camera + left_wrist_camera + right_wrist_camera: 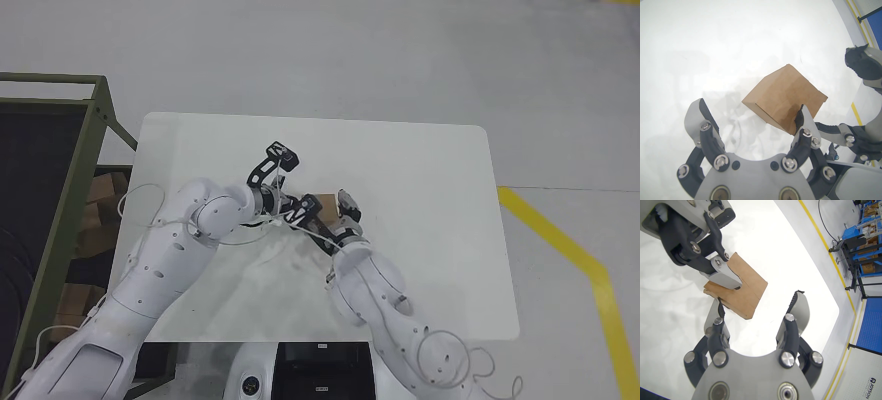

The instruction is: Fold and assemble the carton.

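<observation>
**Both claws spread wide on the carton, mid-table**

You've got the brown carton (785, 100) sitting around the middle of the white table (430, 160), with your left arm at its 8 o'clock and your right arm at its 5 o'clock. Your left gripper (751, 108) is splayed wide with nothing clamped: one finger (804, 117) lies against the carton's top face, and the other stands well apart over bare table toward 11 o'clock. Your right gripper (758, 297) is wide too and grips nothing: one finger (718, 311) touches the carton's near edge, and the other (799, 306) sits off at the carton's 3 o'clock side. Out at 9 o'clock, just beside the table, there's a green-framed cart (98, 120) with brown cardboard (95, 215) in it.
</observation>
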Motion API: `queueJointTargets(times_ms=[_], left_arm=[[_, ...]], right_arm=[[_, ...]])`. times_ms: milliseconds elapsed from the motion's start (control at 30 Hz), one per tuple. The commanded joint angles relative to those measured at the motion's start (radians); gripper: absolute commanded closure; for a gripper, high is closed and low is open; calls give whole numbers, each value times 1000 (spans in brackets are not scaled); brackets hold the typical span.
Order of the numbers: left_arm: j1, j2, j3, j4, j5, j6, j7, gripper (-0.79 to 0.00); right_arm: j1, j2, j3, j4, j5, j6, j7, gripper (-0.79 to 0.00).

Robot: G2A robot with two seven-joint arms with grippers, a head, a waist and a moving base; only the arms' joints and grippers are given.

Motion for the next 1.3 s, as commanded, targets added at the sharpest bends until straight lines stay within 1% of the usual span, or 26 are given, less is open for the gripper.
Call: queueJointTargets(times_ms=[0, 400, 567, 700, 833, 933, 1267], left_arm=[[2, 0, -1, -2, 1, 0, 0, -785], [3, -1, -3, -3, 5, 2, -5, -785], [3, -2, -4, -4, 5, 1, -6, -785], [4, -2, -5, -4, 6, 1, -3, -785], [6, -2, -8, -8, 6, 2, -3, -785], [9, -2, -10, -10, 8, 2, -2, -785], [13, -2, -14, -13, 6, 1, -3, -785]], right_arm=[[-4, 0, 1, -2, -5, -2, -3, -597], [-11, -4, -2, 4, -38, -15, -8, -616], [-26, -2, -5, -2, -77, -34, -14, -659], [-33, -2, -6, -3, -94, -40, -14, -671], [-35, -5, -5, -2, -96, -38, -14, -631], [-29, -8, -5, 6, -94, -35, -11, -631], [-6, -22, -8, 33, -87, 1, 4, -594]])
